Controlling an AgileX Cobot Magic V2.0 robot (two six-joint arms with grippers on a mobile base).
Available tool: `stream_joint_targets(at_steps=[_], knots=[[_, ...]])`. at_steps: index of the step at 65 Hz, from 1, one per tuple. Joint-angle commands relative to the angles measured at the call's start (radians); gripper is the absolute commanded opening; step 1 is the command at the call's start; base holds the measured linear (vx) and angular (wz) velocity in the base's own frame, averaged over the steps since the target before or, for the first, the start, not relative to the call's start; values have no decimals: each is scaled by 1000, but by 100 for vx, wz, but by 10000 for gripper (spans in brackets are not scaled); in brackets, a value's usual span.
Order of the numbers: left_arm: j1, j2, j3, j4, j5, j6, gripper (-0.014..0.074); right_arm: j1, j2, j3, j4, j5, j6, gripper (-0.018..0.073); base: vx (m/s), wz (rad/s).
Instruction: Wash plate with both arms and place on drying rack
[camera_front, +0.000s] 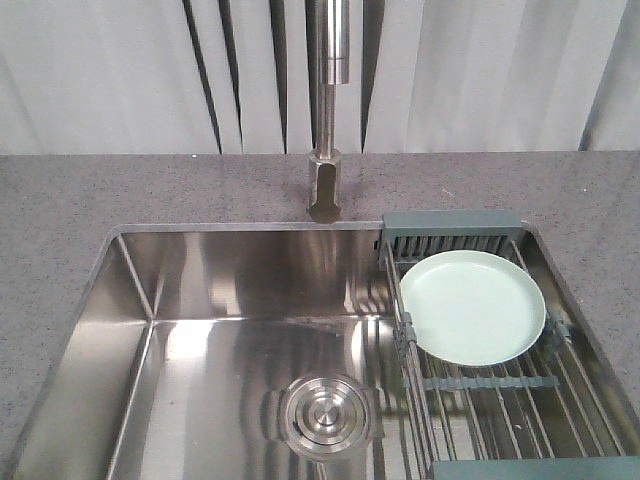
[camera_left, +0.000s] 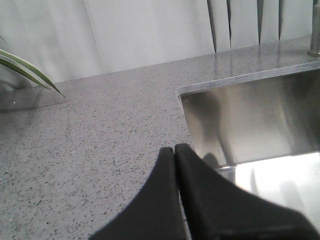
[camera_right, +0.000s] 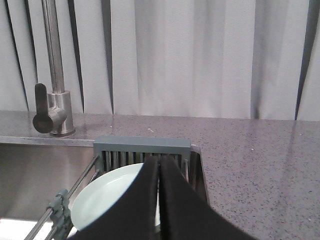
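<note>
The pale mint-green plate (camera_front: 472, 306) lies flat on the wire drying rack (camera_front: 500, 400) over the right side of the sink. In the right wrist view the plate (camera_right: 107, 197) shows below and left of my right gripper (camera_right: 159, 159), which is shut with nothing between its fingers and hangs above the rack's slotted caddy (camera_right: 142, 150). My left gripper (camera_left: 174, 149) is shut and empty, held over the grey counter at the sink's left rim. Neither arm appears in the front view.
A steel sink basin (camera_front: 200, 330) with a round drain (camera_front: 322, 412) lies left of the rack. The faucet (camera_front: 329, 100) stands behind it, with its lever (camera_right: 42, 112) seen from the right wrist. Speckled grey counter (camera_left: 90, 145) surrounds the sink; plant leaves (camera_left: 27, 70) at far left.
</note>
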Motion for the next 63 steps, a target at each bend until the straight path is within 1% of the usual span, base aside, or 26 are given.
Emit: stream_joint_targets(at_steps=[1,63], knots=[[1,-15,-22,-4,-69,-13,-6,-6,-3,3,-7,-79,-11,-1,0,0],[1,-15,-22,-4,-69,-13,-6,-6,-3,3,-7,-79,-11,-1,0,0]])
